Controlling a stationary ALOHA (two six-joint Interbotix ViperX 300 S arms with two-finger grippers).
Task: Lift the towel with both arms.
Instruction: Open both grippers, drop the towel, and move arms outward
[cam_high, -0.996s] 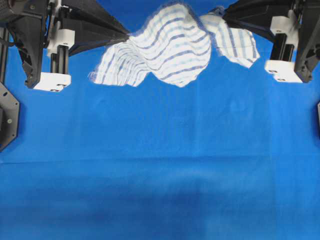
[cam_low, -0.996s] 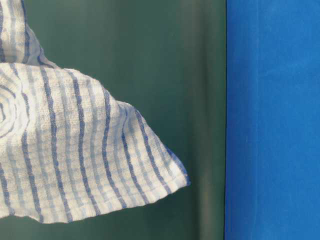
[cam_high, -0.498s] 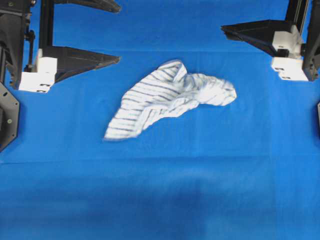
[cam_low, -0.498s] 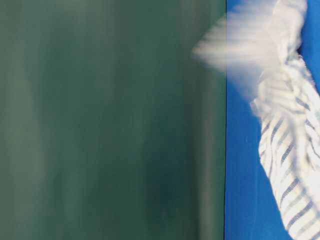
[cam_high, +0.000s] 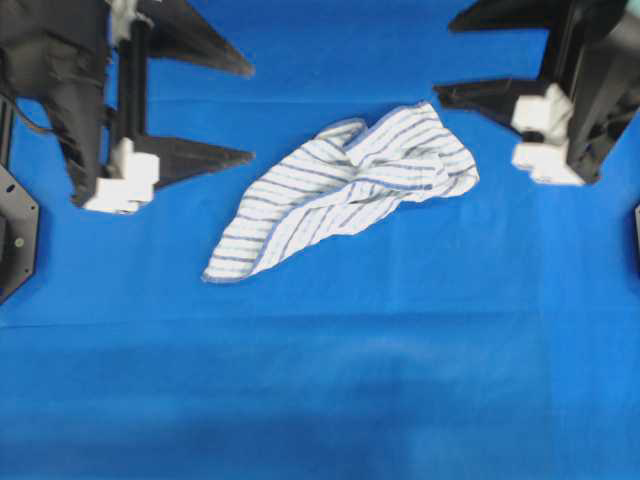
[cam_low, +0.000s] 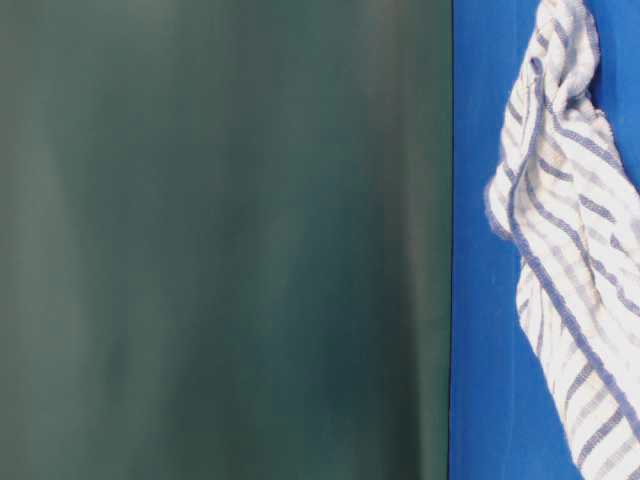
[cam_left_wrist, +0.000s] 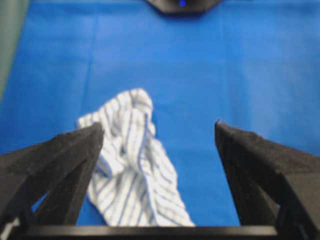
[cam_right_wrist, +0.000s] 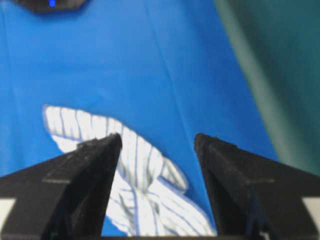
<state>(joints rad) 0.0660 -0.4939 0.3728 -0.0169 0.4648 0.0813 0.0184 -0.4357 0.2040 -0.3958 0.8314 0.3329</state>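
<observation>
I am hovering my left gripper (cam_high: 248, 112) just left of the towel (cam_high: 345, 185), its fingers spread wide and gripping nothing; in the left wrist view the towel is showing between and below the tips, lying crumpled on the blue sheet (cam_high: 320, 380). The towel is sprawling slantwise across the sheet, one bunched end pointing toward each gripper and a loose corner trailing away from both. My right gripper (cam_high: 445, 60) is hanging just right of the towel, equally wide open and empty, with the striped folds sitting below its tips in the right wrist view. To lift well, I judge each gripper should be coming down over its nearest bunched end, pinching a thick fold rather than a single edge, then both rising together and evenly so the towel is not slipping out.
</observation>
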